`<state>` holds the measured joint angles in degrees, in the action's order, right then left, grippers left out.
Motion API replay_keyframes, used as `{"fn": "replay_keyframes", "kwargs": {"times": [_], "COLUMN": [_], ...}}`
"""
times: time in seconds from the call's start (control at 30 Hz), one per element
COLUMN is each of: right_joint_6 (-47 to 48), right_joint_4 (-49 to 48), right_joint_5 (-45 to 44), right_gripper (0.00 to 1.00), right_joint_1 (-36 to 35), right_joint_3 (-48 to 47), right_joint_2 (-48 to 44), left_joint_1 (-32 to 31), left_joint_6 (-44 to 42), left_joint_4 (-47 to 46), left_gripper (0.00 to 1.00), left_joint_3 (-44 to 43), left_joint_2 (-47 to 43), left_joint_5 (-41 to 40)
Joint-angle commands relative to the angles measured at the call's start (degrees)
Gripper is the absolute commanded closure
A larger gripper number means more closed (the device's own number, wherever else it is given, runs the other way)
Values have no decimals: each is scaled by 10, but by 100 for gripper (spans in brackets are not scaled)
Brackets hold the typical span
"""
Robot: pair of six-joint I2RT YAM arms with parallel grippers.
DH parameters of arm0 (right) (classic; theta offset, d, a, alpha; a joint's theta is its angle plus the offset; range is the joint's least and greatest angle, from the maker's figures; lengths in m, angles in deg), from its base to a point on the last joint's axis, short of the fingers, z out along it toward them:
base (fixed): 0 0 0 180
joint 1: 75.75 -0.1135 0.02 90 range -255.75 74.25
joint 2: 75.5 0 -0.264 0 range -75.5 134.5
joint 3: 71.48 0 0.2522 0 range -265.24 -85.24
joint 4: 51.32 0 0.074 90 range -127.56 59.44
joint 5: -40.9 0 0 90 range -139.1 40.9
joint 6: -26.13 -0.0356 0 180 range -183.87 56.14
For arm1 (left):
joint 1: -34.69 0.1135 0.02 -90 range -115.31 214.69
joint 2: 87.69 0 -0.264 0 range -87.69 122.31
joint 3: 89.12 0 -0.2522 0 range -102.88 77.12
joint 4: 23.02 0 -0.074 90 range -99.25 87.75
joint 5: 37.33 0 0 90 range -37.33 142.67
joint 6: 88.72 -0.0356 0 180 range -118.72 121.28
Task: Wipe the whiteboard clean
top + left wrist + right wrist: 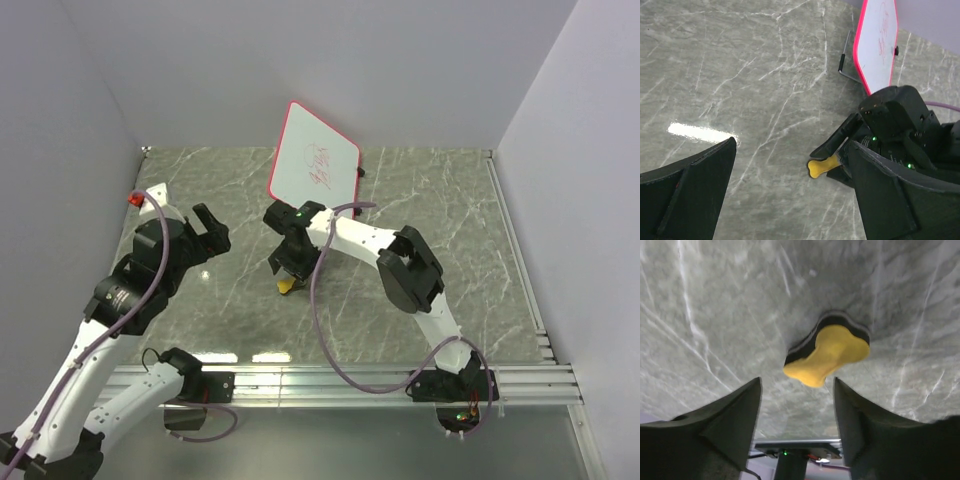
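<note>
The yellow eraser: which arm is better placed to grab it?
The right. The right hand hangs open right above the eraser; the left hand, also open, sits off to one side.

The table is covered with a smooth grey sheet that looks like stone, and shiny spots of light are seen on its near side. The whiteboard is faced in smooth white and rimmed in red. The eraser is topped with matt yellow plastic over a dark, soft-looking layer. The right gripper is made of matt black plastic.
</note>
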<state>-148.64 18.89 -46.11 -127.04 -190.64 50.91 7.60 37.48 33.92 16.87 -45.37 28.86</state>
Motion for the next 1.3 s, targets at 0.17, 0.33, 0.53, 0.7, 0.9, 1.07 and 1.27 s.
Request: {"fn": "replay_keyframes", "kwargs": {"times": [0.17, 0.33, 0.53, 0.7, 0.9, 1.07, 1.27], "right_joint_6": [10, 24, 29, 31, 53, 50, 44], "right_joint_4": [48, 46, 29, 37, 25, 15, 31], "right_joint_5": [-19, -29, -19, -19, -29, -29, -53], "right_gripper": [40, 41, 43, 42, 30, 30, 30], "right_joint_1": [25, 24, 15, 3, 0, 1, -4], "right_joint_3": [3, 27, 36, -5, -60, -105, -85], "right_joint_2": [3, -6, 5, 9, 16, 42, 22], "left_joint_1": [-19, -23, -26, -27, -27, -27, -27], "left_joint_6": [-39, -40, -37, -36, -32, -28, -25], "left_joint_4": [-18, -27, -35, -34, -28, -24, -2], "left_gripper": [1, 0, 1, 1, 1, 1, 1], "left_joint_3": [-14, -5, 6, 7, 11, 9, 12], "left_joint_2": [15, 21, 31, 37, 34, 37, 40], "left_joint_5": [-27, -19, -4, 3, 3, 15, 21]}}
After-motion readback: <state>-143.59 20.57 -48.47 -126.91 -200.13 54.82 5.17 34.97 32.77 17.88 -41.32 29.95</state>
